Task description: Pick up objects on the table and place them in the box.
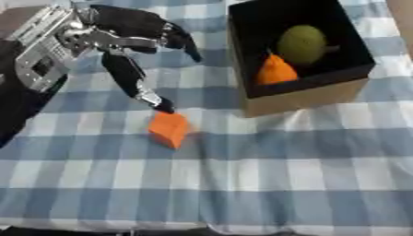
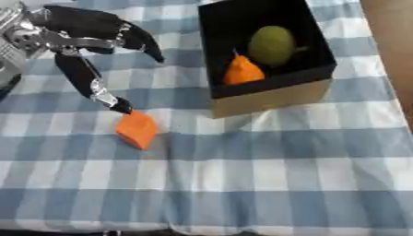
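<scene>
Over on the left, your left hand (image 1: 121, 41) is spread and relaxed, gripping nothing, with one fingertip above the orange block (image 1: 168, 129) lying on the checkered worktop (image 1: 282, 175). To the right, the box (image 1: 300, 99) holds a green fruit (image 1: 302, 44) and an orange one (image 1: 275, 71).

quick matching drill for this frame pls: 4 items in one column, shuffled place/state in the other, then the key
Items:
1. orange block
2. green round fruit
3. left hand
4. box

Places/states:
A. open above the cloth, one fingertip above the block
B. inside the box, far side
C. on the checked cloth, left of the box
D. stands on the cloth, black inside, holds two things

Pairs: 1-C, 2-B, 3-A, 4-D
</scene>
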### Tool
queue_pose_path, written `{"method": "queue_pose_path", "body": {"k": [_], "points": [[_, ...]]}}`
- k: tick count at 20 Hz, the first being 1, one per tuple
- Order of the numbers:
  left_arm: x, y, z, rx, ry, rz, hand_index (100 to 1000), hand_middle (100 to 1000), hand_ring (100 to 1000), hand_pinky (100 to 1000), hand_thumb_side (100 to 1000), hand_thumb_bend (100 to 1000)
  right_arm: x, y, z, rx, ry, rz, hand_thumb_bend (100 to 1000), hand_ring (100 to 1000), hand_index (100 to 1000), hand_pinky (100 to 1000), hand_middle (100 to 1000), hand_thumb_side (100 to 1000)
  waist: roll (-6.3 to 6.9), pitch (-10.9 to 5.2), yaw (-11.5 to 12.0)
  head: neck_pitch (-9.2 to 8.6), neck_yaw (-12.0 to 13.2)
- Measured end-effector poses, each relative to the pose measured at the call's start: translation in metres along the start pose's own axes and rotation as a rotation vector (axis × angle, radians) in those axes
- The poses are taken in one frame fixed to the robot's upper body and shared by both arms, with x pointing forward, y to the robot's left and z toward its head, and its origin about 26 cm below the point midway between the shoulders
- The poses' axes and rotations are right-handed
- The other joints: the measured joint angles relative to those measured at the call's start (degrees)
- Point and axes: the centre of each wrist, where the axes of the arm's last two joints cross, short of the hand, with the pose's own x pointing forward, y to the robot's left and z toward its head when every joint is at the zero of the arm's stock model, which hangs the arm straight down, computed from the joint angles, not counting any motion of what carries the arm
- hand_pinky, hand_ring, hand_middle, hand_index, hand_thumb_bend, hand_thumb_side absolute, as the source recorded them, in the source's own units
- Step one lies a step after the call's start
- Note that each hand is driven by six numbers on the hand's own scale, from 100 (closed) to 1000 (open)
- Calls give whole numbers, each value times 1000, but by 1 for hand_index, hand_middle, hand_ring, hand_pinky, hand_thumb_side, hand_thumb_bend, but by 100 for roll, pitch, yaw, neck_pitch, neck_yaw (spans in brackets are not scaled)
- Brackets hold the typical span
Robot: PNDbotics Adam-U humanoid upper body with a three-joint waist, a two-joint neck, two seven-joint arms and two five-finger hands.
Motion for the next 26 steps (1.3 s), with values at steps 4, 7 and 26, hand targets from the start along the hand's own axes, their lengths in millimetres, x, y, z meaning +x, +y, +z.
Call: {"method": "queue_pose_path", "body": {"k": [4, 7, 26], "points": [[4, -6, -3, -20, -7, -8, 911, 810, 882, 826, 718, 686, 0, 0, 0, 2, 2, 0, 100, 1000, 913, 941, 380, 470, 7, 0, 7, 3, 0], [7, -10, 1, -29, -9, -13, 911, 810, 885, 822, 708, 694, 0, 0, 0, 4, 3, 1, 100, 1000, 914, 941, 379, 470, 7, 0, 11, 3, 0], [16, -45, 4, -80, 11, 64, 866, 690, 812, 749, 636, 548, 0, 3, 2, 8, 26, 0, 100, 1000, 917, 946, 370, 470, 7, 0, 16, 5, 44]]}}
